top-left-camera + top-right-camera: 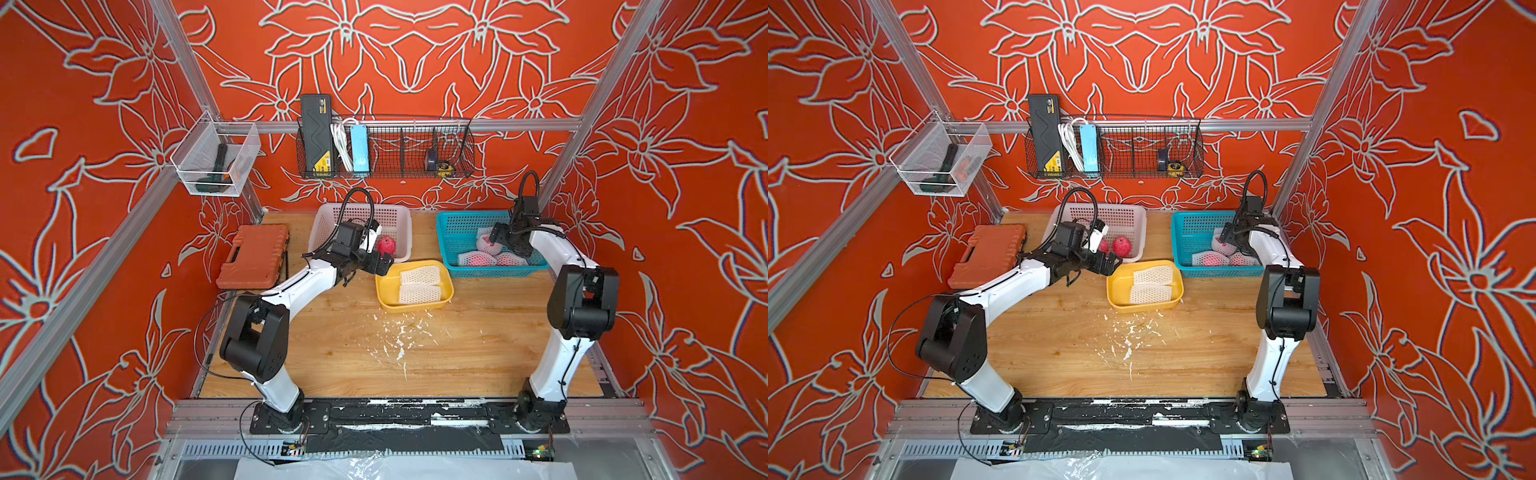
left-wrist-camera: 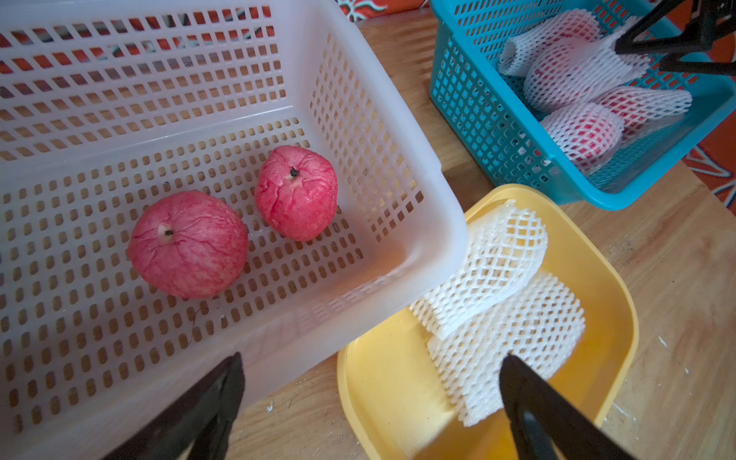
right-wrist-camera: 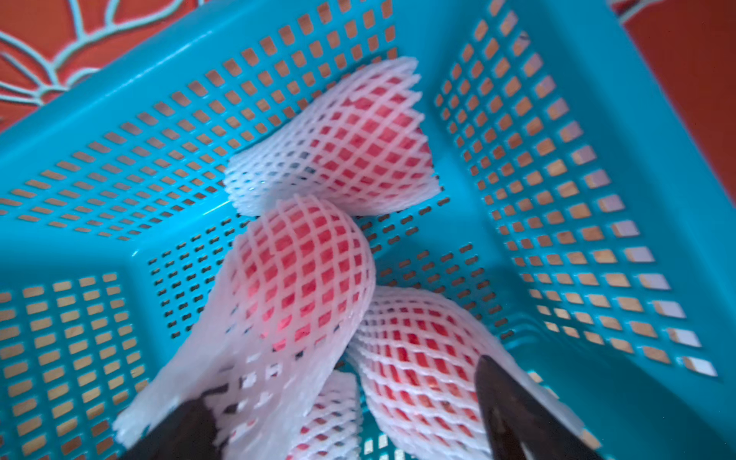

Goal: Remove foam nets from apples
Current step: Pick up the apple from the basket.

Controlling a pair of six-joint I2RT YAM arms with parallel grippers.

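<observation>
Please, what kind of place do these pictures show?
Probably a robot test booth: a left arm and a right arm mounted at a wooden table, aluminium frame posts with printed floral wall panels, and a wire rack of tools on the back rail.

In a top view my left arm (image 1: 307, 274) hides part of the white basket (image 1: 395, 224), so I see only one bare apple (image 1: 386, 246) there. The right arm (image 1: 544, 245) covers some netted apples (image 1: 482, 259) in the blue basket (image 1: 461, 232), and in the right wrist view one netted apple (image 3: 330, 414) is cut by the picture edge.
</observation>
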